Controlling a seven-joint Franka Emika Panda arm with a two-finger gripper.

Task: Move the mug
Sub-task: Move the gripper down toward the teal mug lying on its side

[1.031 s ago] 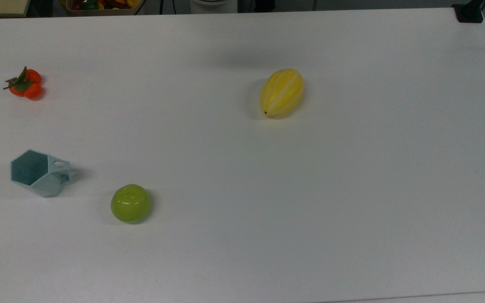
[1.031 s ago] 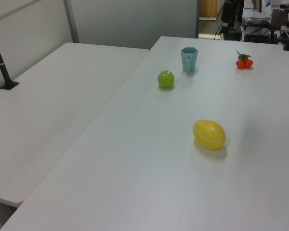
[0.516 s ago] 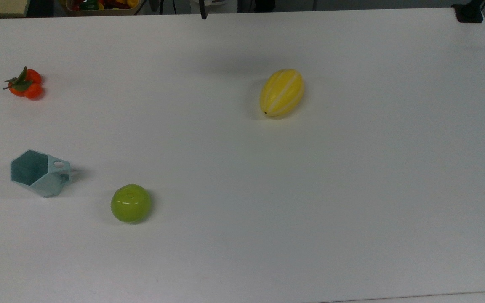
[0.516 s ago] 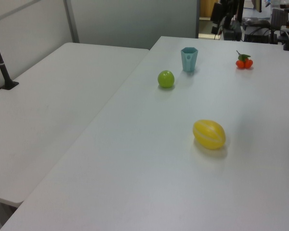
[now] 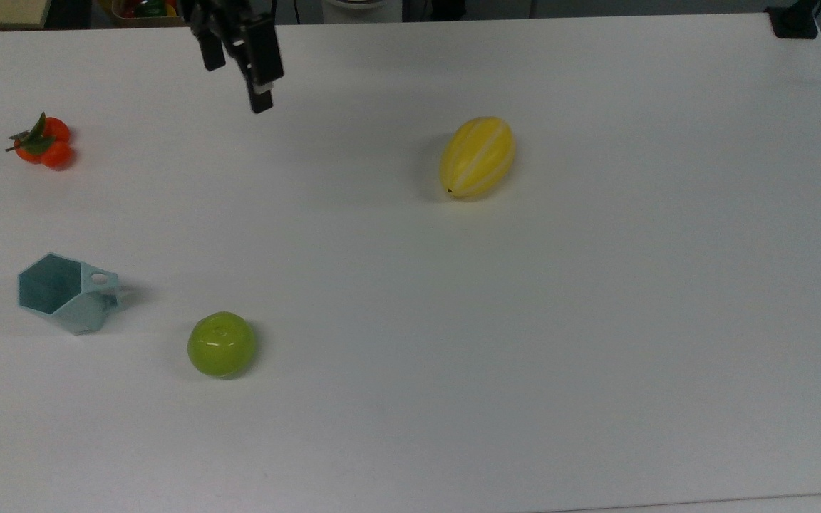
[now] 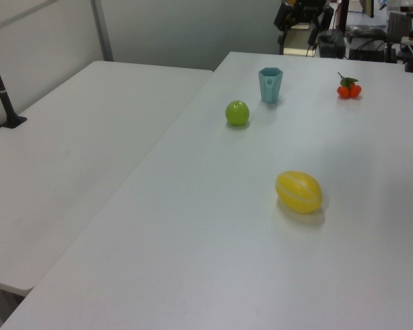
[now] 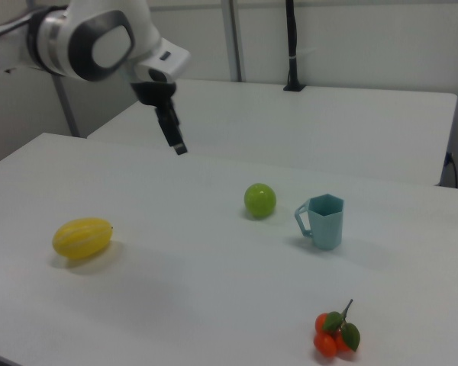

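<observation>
Mug (image 5: 68, 293) upright on white table (image 5: 524, 320), rim up, handle toward top view's right, near green apple (image 5: 221, 344). Gripper (image 5: 238, 82) high above table, well apart, holding nothing; finger spread unclear, upper part cut off at top view's edge.

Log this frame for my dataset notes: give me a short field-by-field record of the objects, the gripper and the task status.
surface: white table
mug: pale teal mug, upright, handle toward the top view's right
nearest neighbour: green apple, apart from the mug, on the top view's right of it
other objects: yellow melon; orange fruit cluster with leaves
gripper: gripper above the table near the top view's upper edge, far from the mug, holding nothing
fingers: apart
task status: mug untouched, not yet moved
</observation>
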